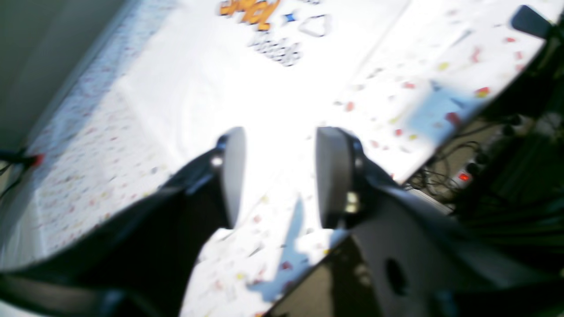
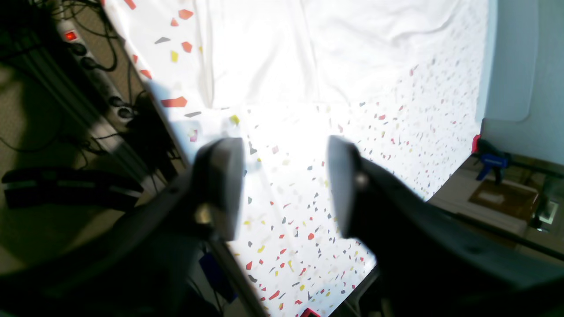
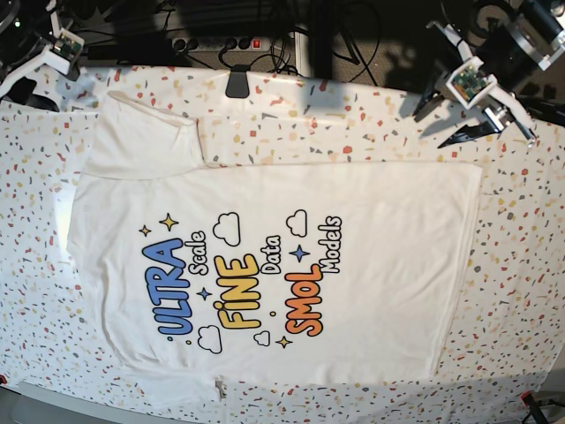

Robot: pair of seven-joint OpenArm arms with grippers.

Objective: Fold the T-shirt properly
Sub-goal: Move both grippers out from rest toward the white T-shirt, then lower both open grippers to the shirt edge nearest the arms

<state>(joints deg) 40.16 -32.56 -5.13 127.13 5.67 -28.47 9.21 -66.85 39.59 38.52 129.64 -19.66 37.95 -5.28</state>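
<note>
Both pincers, left (image 1: 280,176) and right (image 2: 285,187), stand wide and empty above the worktop (image 3: 530,265). The T-shirt (image 3: 353,221) lies flat, print up. Best to grip matching hem corners evenly before folding.

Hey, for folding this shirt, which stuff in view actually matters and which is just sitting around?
Matters:
- T-shirt, spread flat, print up
- left end effector, open, empty
- right end effector, open, empty
- speckled table cover under the shirt

Just around:
- black clip at the table's far edge
- power strip and cables behind the table
</note>
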